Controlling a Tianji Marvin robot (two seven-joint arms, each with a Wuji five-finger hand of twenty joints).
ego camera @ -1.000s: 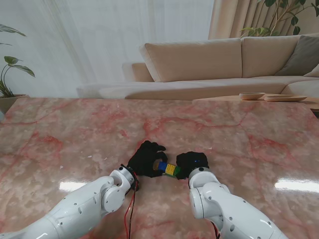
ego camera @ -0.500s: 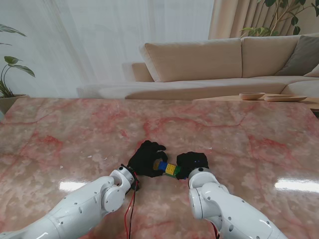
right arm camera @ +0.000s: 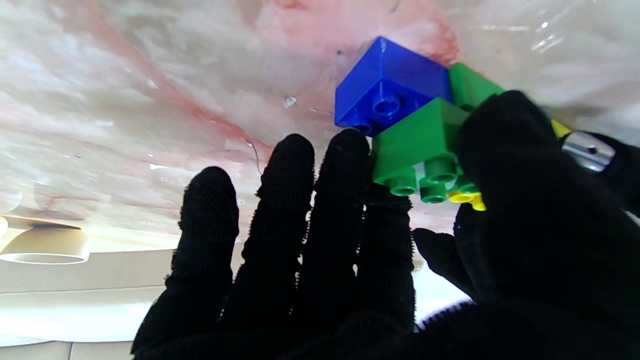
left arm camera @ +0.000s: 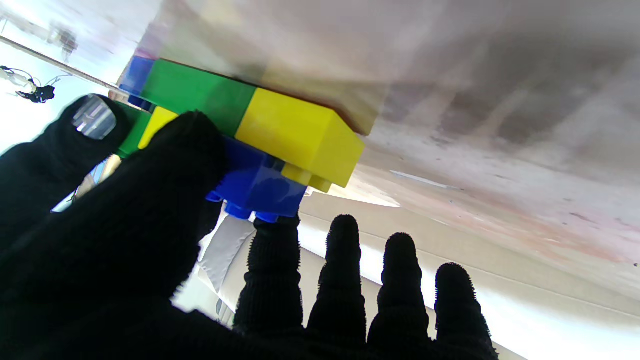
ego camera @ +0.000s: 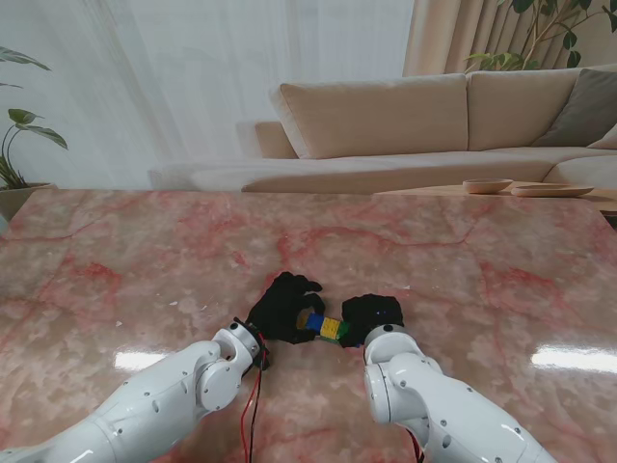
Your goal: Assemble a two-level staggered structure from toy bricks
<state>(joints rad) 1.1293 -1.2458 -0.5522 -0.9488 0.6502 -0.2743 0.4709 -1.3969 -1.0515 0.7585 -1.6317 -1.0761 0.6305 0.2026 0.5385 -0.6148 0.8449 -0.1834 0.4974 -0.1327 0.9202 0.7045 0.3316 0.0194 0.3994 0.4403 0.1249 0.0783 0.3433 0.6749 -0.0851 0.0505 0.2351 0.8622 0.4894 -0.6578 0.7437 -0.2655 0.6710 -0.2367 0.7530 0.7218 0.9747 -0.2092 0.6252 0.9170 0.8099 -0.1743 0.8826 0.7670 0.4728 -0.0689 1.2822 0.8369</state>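
Worktop (ego camera: pixel 145 251): pink-veined marble, carrying one brick cluster near me, between the two hands.
Left hand (ego camera: pixel 281 307): black-gloved, part open, thumb resting on the upper blue brick (left arm camera: pixel 255 182); the other four fingers stand free beyond it.
Right hand (ego camera: pixel 373 316): black-gloved, thumb and fingers closed on the upper green brick (right arm camera: pixel 417 137) at the opposite end of the cluster.
Brick structure (ego camera: pixel 323 326): rests on the worktop, touching both hands.
Lower level: a row seated on the marble, showing a green brick (left arm camera: pixel 197 90) beside a yellow brick (left arm camera: pixel 300 135), with another blue brick (right arm camera: pixel 390 82) at the far end of the row.
Upper level: bricks sit across the seams below, so the stagger appears to be in place.
Progress: late stage by my reading; two levels exist and both hands seem to be pressing them home.
Remaining: confirm full seating of the studs, then release; whether any upper brick is only half-pressed cannot be told, since the gloves cover the joints.
Loose bricks: none visible elsewhere.
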